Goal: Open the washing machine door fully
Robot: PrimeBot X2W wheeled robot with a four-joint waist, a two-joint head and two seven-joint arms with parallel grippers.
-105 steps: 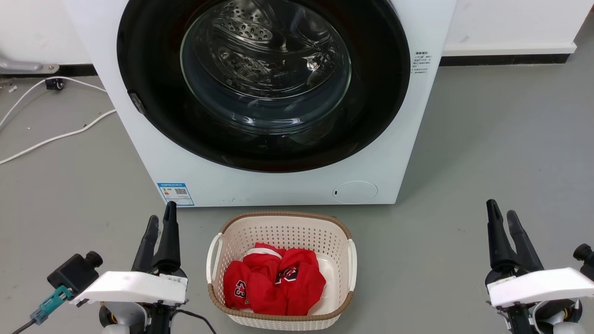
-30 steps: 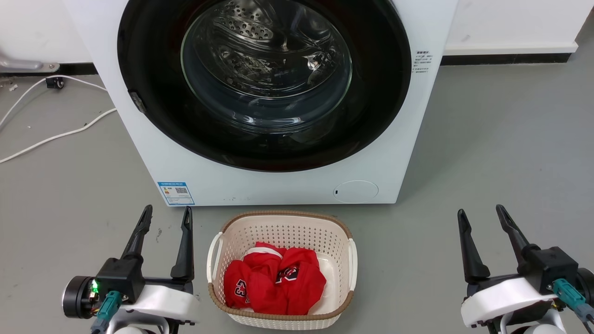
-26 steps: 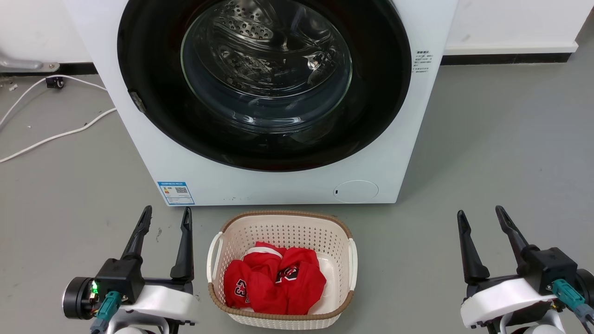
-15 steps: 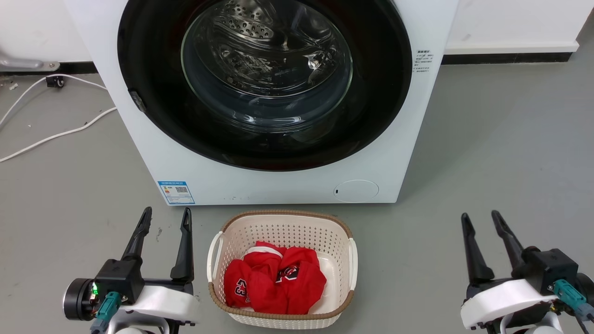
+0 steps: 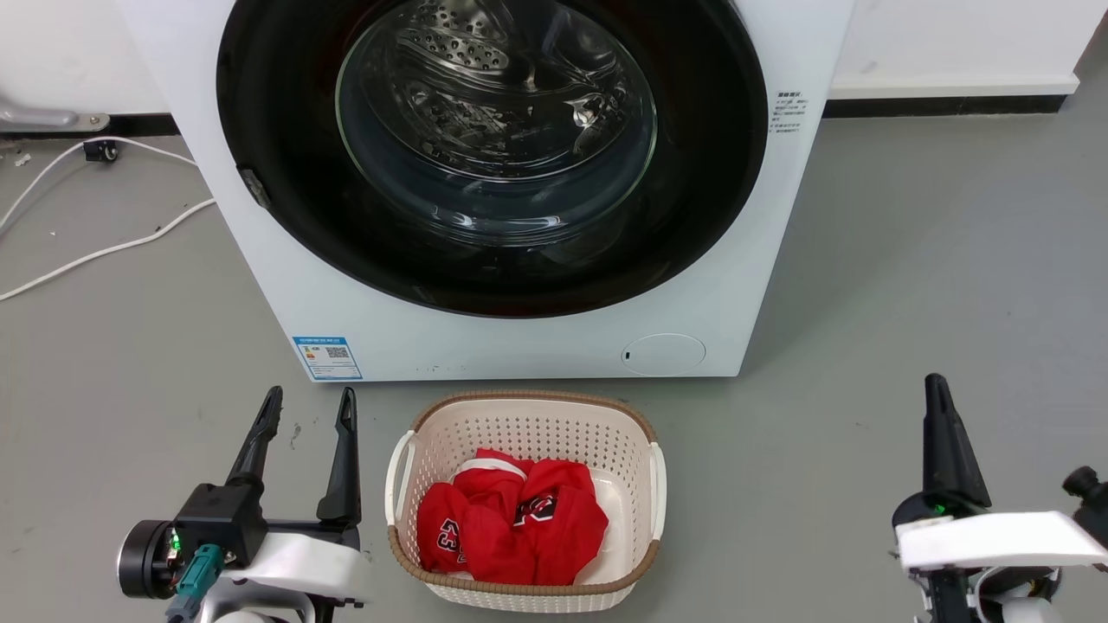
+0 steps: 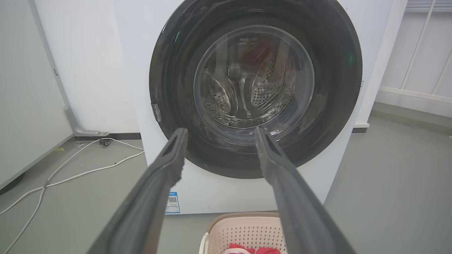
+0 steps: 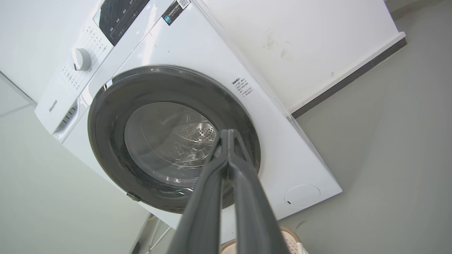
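— What lies ahead of the right gripper point(image 7: 229, 132)?
— The washing machine door point(image 7: 109, 148), flat against the front of the white washing machine point(image 7: 282, 141). The whole scene sits tilted.
— And the fingers point(image 7: 204, 197)?
— Pressed together with tips meeting, seen against the edge of the glass bowl point(image 7: 166, 141).
— Anything else?
— A white dial point(image 7: 81, 59) on the panel, a round cover point(image 7: 302, 196) at the lower corner, and a basket rim point(image 7: 287, 233) at the bottom edge.

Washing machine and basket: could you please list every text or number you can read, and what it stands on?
"Hisense": brand mark on the washing machine's upper front panel.
Blue label at its lower front: too small to read.
Black print right of the washing machine door: too small.
Print around the dial: too small.
Red garment in the basket: white marks, folded, unreadable.
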